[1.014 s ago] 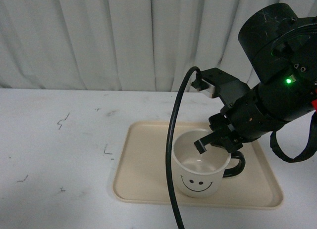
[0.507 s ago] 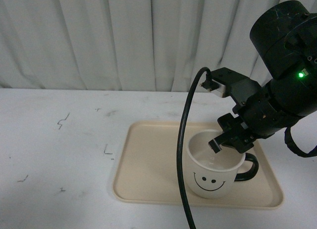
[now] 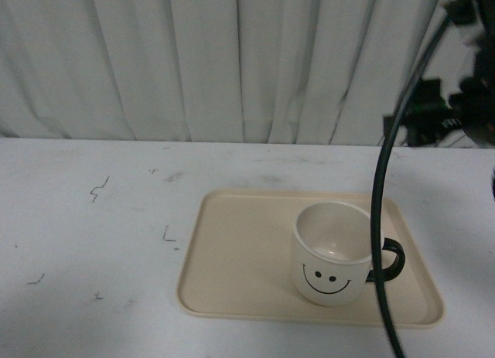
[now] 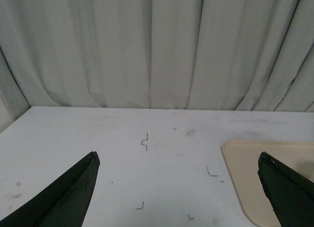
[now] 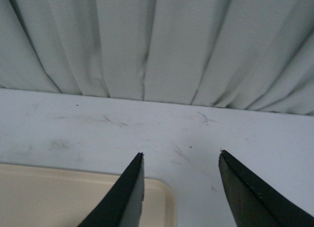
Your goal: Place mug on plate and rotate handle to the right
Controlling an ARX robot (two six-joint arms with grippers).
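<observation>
The cream-white mug (image 3: 332, 254) stands upright on the right part of the beige plate (image 3: 240, 265), smiley face toward the camera. Its black handle (image 3: 392, 260) points right. My right gripper (image 5: 180, 156) is open and empty, lifted high at the upper right of the front view, where only blurred dark parts of the arm (image 3: 445, 110) show; it looks over the plate's far corner (image 5: 152, 197). My left gripper (image 4: 177, 158) is open and empty, out of the front view, over the bare table left of the plate's edge (image 4: 235, 163).
A black cable (image 3: 380, 219) hangs down in front of the mug's right side. The white table (image 3: 93, 234) has small dark marks. A white pleated curtain (image 3: 232, 64) closes the back.
My right gripper has let go of the mug's rim and risen up and to the right, away from the mug. The mug stays on the plate, handle to the right.
</observation>
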